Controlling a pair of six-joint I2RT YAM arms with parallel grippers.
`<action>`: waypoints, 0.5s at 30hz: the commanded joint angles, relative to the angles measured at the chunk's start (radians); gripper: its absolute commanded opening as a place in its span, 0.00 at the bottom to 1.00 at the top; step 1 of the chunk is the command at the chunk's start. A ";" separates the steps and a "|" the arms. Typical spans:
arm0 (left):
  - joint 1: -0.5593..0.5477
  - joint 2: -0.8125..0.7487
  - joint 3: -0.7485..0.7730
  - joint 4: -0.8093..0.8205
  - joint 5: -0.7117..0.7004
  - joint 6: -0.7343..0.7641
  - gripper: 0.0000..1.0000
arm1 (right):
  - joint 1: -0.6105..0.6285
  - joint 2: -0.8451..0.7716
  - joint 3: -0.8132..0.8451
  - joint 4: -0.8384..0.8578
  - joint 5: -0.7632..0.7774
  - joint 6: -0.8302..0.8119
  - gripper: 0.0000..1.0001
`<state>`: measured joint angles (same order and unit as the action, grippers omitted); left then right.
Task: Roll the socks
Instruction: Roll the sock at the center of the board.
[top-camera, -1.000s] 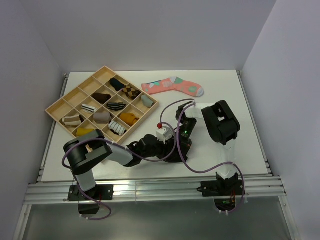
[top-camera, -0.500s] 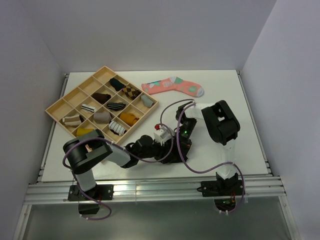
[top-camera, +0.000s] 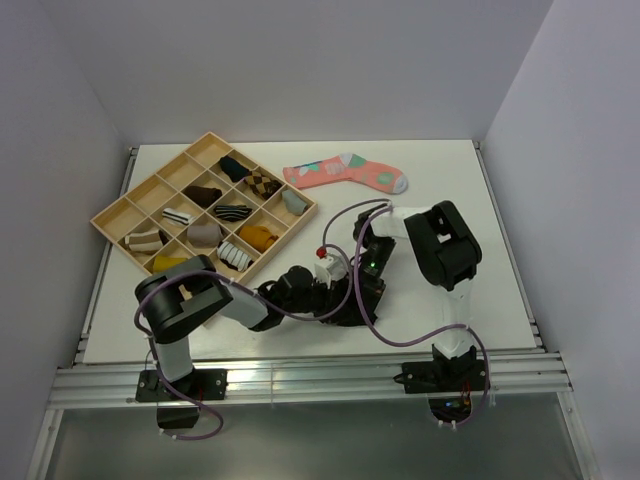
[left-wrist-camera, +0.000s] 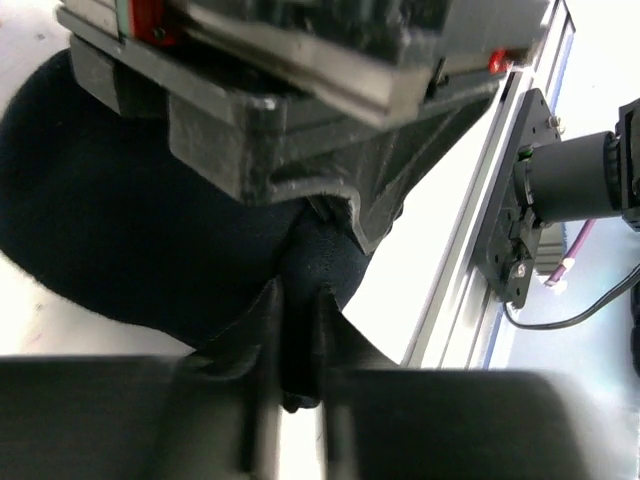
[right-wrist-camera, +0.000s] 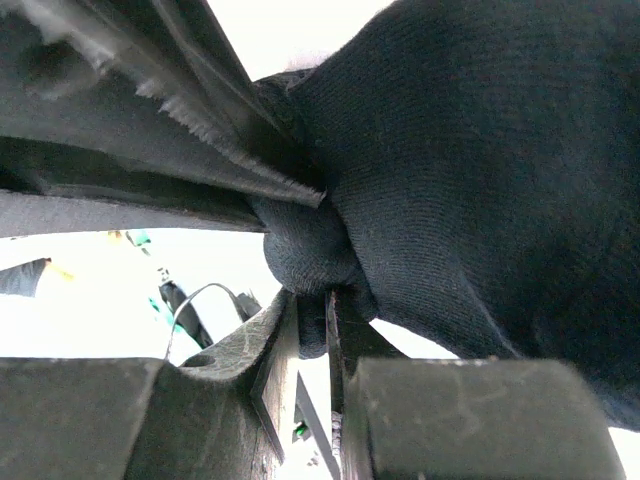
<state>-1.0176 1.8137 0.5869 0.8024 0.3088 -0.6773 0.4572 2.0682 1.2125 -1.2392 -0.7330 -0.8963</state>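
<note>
A black sock (left-wrist-camera: 140, 220) lies bunched on the white table near the front edge, between my two grippers. In the left wrist view my left gripper (left-wrist-camera: 298, 335) is shut on a fold of its dark fabric. In the right wrist view the same black sock (right-wrist-camera: 480, 170) fills the frame, and my right gripper (right-wrist-camera: 318, 320) pinches a small lump of it. From above, the left gripper (top-camera: 318, 298) and the right gripper (top-camera: 347, 298) meet tip to tip and hide most of the sock.
A pink patterned sock (top-camera: 345, 172) lies flat at the back of the table. A wooden divided tray (top-camera: 118, 212) at the back left holds several small sock bundles. The table's metal front rail (top-camera: 300, 375) runs just in front of the grippers.
My left gripper's jaws have closed onto the black sock fold, and its wrist has turned a little. The right gripper has held its grip in place.
</note>
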 joint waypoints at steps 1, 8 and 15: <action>0.001 0.044 0.045 -0.069 -0.008 -0.018 0.07 | -0.005 -0.028 -0.045 0.156 0.093 0.010 0.17; 0.023 0.090 0.034 -0.117 0.023 -0.157 0.00 | -0.005 -0.202 -0.155 0.290 0.116 0.068 0.36; 0.117 0.122 -0.015 -0.118 0.185 -0.298 0.00 | -0.028 -0.436 -0.263 0.523 0.164 0.186 0.50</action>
<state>-0.9855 1.8751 0.6174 0.8520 0.4393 -0.8051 0.4309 1.7550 0.9756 -0.9638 -0.6270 -0.6434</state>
